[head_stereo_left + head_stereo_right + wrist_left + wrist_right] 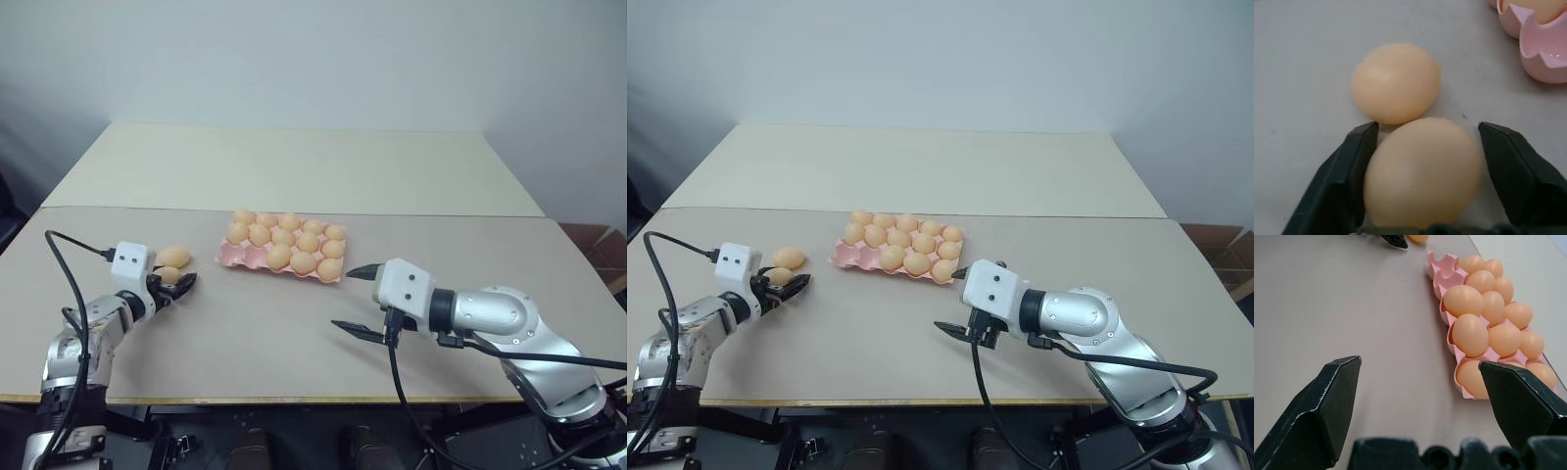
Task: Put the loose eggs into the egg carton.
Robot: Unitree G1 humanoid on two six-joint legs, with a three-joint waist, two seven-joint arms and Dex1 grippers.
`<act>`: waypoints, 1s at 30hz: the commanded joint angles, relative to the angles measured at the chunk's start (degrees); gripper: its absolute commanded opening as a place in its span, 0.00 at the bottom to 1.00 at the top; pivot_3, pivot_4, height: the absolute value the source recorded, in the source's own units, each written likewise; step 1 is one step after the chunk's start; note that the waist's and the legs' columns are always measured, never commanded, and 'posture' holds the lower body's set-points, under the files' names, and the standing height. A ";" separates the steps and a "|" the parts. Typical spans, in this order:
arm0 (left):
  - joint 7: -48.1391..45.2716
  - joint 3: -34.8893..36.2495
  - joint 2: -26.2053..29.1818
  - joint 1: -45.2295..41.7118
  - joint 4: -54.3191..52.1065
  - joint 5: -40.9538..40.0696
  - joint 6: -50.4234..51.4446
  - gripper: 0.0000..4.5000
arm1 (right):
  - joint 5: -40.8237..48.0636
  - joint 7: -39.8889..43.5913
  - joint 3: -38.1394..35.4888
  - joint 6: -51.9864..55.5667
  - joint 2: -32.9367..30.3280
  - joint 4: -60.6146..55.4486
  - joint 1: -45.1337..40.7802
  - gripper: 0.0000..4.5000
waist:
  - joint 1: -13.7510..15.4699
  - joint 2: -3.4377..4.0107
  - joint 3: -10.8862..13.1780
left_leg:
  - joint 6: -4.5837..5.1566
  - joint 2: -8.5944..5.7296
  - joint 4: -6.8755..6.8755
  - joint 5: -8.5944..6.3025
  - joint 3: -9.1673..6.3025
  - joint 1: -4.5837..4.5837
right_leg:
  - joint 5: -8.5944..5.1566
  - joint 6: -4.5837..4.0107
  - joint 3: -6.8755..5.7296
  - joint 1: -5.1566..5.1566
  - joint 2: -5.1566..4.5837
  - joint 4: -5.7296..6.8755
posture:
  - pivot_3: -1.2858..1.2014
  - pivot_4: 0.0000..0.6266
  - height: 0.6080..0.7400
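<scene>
The head views take in the whole table [294, 323], with the carton [235, 257] at its middle nearly full of eggs, two loose eggs at its 9 o'clock, and bare tabletop running from the carton to the near edge between the arms. The right gripper [361, 302] hangs wide open and empty over that bare stretch at the carton's 5 o'clock. The left wrist view adds that the left gripper [1422, 171] brackets the near egg [1422, 171], one finger against it and the other just off, while the far egg [1396, 82] touches it, and the carton's empty corner pockets lie near.
</scene>
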 commanded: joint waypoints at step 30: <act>-8.28 -8.20 -0.95 -3.32 -20.40 -4.03 -0.88 0.47 | -1.99 -2.54 -0.72 -0.99 0.45 -1.71 0.52 1.00 | 0.72 -0.04 -0.03 | 0.00 -0.04 0.01 0.00 -0.03 0.01 | 0.00 0.01 0.00 0.09 0.01 -0.06 | 0.52 0.24 1.00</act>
